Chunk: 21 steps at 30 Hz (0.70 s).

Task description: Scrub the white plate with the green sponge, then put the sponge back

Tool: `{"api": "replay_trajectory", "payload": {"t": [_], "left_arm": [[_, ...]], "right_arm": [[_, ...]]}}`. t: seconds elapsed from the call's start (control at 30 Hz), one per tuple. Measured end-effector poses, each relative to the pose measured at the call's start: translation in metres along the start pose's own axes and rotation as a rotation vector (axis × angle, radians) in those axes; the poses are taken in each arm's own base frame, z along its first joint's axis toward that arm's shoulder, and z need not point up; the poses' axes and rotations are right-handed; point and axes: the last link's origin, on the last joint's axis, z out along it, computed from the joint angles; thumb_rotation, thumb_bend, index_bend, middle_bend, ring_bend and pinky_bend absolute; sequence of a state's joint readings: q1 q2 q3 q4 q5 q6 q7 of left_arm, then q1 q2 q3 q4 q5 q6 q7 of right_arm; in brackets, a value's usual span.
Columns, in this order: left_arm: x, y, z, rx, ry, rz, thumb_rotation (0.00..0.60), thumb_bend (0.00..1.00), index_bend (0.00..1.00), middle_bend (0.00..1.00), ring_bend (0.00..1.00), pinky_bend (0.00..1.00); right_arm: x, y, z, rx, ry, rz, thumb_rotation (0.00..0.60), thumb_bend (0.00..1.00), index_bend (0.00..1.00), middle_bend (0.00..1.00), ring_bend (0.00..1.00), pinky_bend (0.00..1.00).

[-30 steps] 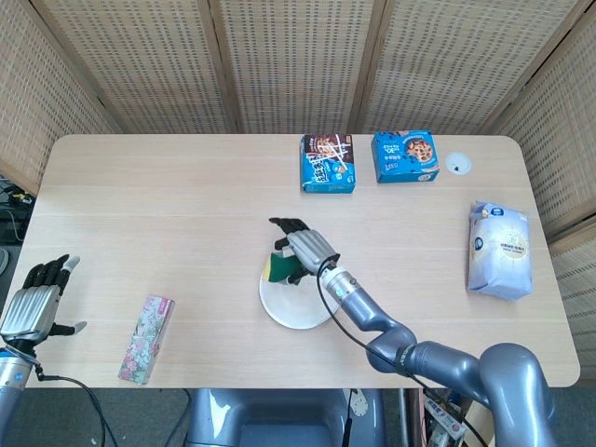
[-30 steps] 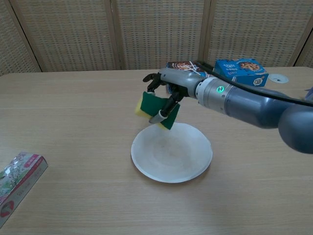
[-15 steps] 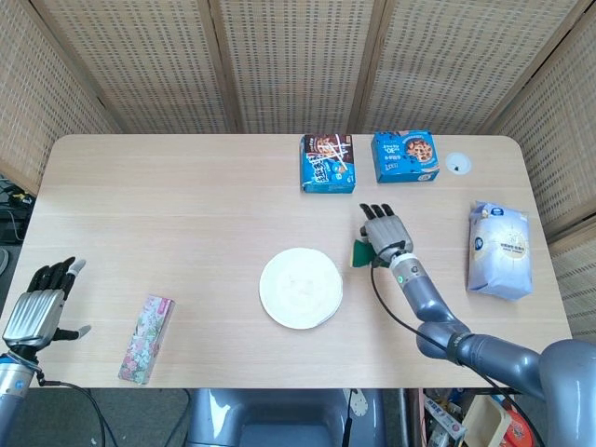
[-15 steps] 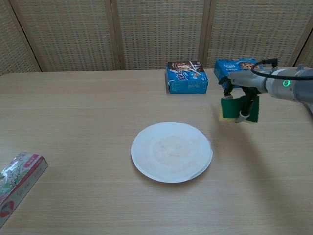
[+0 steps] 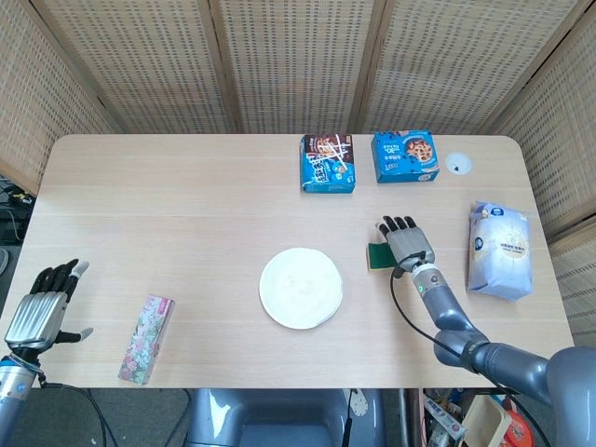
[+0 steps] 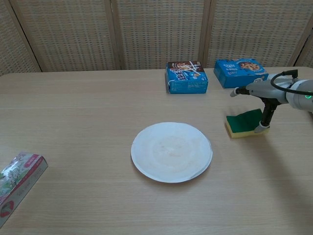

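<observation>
The white plate [image 5: 301, 288] [image 6: 171, 152] lies bare on the table near its middle. To its right the green sponge [image 5: 376, 255] [image 6: 243, 123], yellow underneath, lies flat on the wood. My right hand [image 5: 408, 244] [image 6: 260, 92] hovers just over the sponge's right end with its fingers spread; one fingertip [image 6: 260, 128] points down beside the sponge's edge, and nothing is gripped. My left hand [image 5: 37, 312] is at the table's near left corner, fingers apart and holding nothing; the chest view does not show it.
Two blue snack boxes [image 5: 328, 164] [image 5: 405, 155] stand at the far side, with a small white disc [image 5: 457, 165] beside them. A white bag [image 5: 499, 249] lies at the right edge, close to my right hand. A floral box [image 5: 147, 339] sits near the front left.
My right hand carried the sponge from above the plate over to the right, lowered it onto the table and let go. The left hand barely moved.
</observation>
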<state>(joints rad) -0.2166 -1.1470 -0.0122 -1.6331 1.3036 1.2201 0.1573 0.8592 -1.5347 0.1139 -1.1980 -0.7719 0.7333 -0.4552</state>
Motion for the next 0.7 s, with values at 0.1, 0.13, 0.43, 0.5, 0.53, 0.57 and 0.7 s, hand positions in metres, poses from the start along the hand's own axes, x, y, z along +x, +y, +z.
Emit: {"api": "replay_trajectory", "payload": {"t": [0.1,0.13,0.43,0.5,0.53,0.57,0.7], "left_arm": [[0.001,0.001,-0.001,-0.007,0.0,-0.001,0.6,0.0,0.0,0.0,0.0,0.0],[0.001,0.001,-0.001,-0.009,0.001,-0.001,0.6,0.0,0.0,0.0,0.0,0.0],[0.006,0.003,-0.007,-0.031,0.028,-0.011,0.6,0.0,0.0,0.0,0.0,0.0],[0.009,0.003,-0.009,-0.036,0.044,-0.013,0.6,0.0,0.0,0.0,0.0,0.0],[0.01,0.003,-0.01,-0.037,0.052,-0.013,0.6,0.0,0.0,0.0,0.0,0.0],[0.011,0.003,-0.012,-0.037,0.065,-0.013,0.6,0.0,0.0,0.0,0.0,0.0],[0.015,0.003,-0.017,-0.031,0.121,-0.005,0.6,0.0,0.0,0.0,0.0,0.0]], "right_arm": [[0.007,-0.004,-0.012,0.027,0.029,0.048,0.6,0.08,0.02,0.0,0.0,0.0],[0.009,-0.005,-0.016,0.037,0.038,0.066,0.6,0.07,0.02,0.0,0.0,0.0],[0.028,0.015,-0.082,0.113,0.225,0.149,0.6,0.0,0.01,0.0,0.0,0.0],[0.026,0.028,-0.103,0.117,0.281,0.15,0.6,0.0,0.01,0.0,0.0,0.0],[0.025,0.034,-0.111,0.116,0.307,0.15,0.6,0.0,0.01,0.0,0.0,0.0],[0.024,0.04,-0.12,0.114,0.333,0.15,0.6,0.0,0.01,0.0,0.0,0.0],[0.009,0.069,-0.165,0.084,0.444,0.146,0.6,0.0,0.01,0.0,0.0,0.0]]}}
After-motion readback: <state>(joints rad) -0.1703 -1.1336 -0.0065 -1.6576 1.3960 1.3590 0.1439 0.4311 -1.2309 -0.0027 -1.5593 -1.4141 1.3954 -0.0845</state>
